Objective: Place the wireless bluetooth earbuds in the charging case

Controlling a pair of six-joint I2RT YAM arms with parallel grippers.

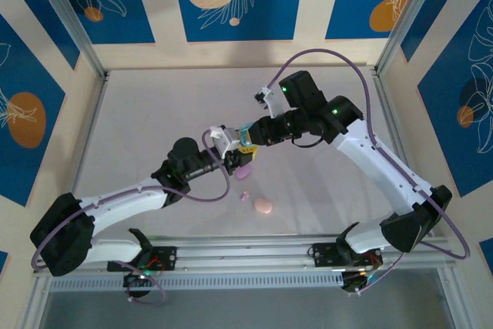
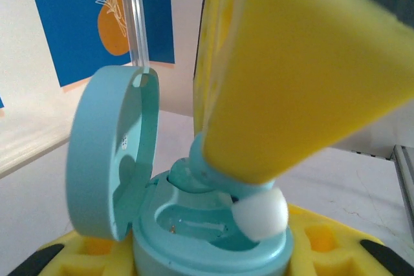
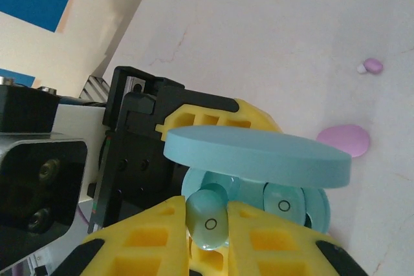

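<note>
A light blue charging case (image 2: 194, 247) is held upright with its lid (image 2: 103, 159) swung open, and my left gripper (image 2: 207, 253) is shut on its base. My right gripper (image 3: 208, 224) is shut on a light blue earbud (image 3: 208, 219). That earbud's white tip (image 2: 260, 214) sits at the rim of the case's near socket, partly in. A second light blue earbud (image 3: 282, 203) lies seated in the other socket. From above, both grippers (image 1: 240, 148) meet over the middle of the table.
A pink oval case (image 1: 263, 206) lies shut on the table near the front rail, with a tiny purple earbud (image 1: 245, 195) just left of it. A lilac object (image 1: 243, 169) shows under the grippers. Frame posts (image 1: 92, 59) stand at the back corners.
</note>
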